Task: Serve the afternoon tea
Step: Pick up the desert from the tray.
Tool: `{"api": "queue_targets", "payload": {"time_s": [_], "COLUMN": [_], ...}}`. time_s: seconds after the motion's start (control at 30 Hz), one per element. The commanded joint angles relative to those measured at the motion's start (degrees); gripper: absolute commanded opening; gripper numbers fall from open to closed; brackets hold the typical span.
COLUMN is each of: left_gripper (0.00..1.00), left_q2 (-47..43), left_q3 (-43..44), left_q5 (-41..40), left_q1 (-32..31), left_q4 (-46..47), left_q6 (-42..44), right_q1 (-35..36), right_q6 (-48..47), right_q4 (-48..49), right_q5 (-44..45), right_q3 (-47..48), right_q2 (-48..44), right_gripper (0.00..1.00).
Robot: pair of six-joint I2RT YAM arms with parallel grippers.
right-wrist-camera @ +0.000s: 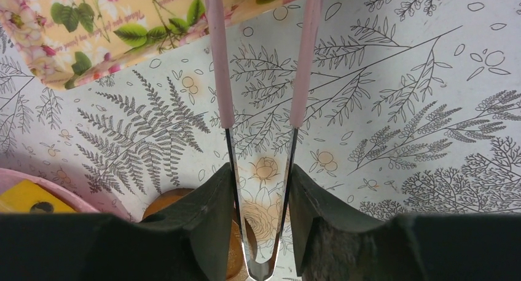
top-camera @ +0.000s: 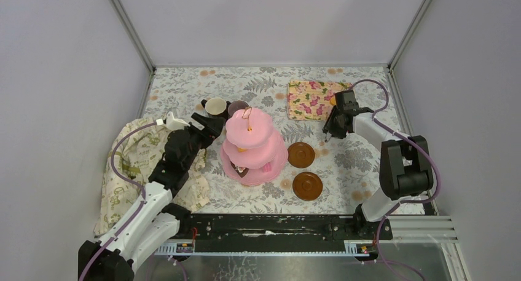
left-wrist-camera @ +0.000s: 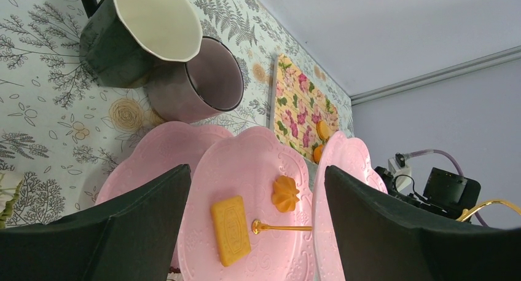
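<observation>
The pink three-tier cake stand (top-camera: 249, 142) with its gold loop handle stands mid-table, sweets on its tiers. My left gripper (top-camera: 212, 126) is just left of it and open; in the left wrist view the left gripper (left-wrist-camera: 257, 170) frames a tier (left-wrist-camera: 246, 164) holding a yellow biscuit (left-wrist-camera: 231, 229) and an orange sweet (left-wrist-camera: 285, 193). Two dark mugs (top-camera: 215, 106) (top-camera: 237, 107) stand behind the stand. Two brown saucers (top-camera: 301, 154) (top-camera: 307, 186) lie to its right. My right gripper (right-wrist-camera: 261, 168) is part open around pink-handled metal tongs (right-wrist-camera: 218, 59), whose arms stand apart above the cloth.
A floral tray (top-camera: 316, 99) lies at the back right with orange sweets (left-wrist-camera: 322, 130) on it, just behind my right gripper (top-camera: 327, 133). A beige leaf-print cloth (top-camera: 132, 164) is bunched under the left arm. Grey walls close in three sides.
</observation>
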Motion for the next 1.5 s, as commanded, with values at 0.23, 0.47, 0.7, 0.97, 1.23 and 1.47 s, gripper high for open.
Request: {"api": "queue_targets", "payload": {"time_s": [0.23,0.47,0.7,0.97,1.23,1.47], "left_gripper": [0.87,0.87,0.87,0.87,0.87,0.87], "left_q2": [0.4,0.9,1.4,2.1,2.3,2.3], "left_q3": [-0.5,-0.3,-0.5,-1.0,-1.6,-1.5], "left_q5": [0.4,0.3,0.6,1.0,1.6,2.2], "left_q1": [0.6,0.7,0.8,0.9,1.0,1.2], "left_q4": [4.2,4.6,5.1,6.3,8.1,8.9], "left_q6": [0.0,0.2,0.1,-0.6,-1.8,-2.5], "right_q1": [-0.7,-0.8,-0.8,-0.8,-1.2,-1.5], "right_q6": [1.1,1.5,1.5,0.8,0.7,0.5], "right_q4": [2.3,1.8,0.6,-3.3,-8.6,-13.3], "right_q5": [-2.6,-3.2,-3.4,-2.2,-3.0,-4.3], "right_q3": [1.8,2.7,4.0,6.9,12.2,16.8], "right_q2": [3.2,4.1,3.9,4.7,7.6,8.7], "right_gripper": [0.44,0.44,0.45,0.45,0.45,0.45]}}
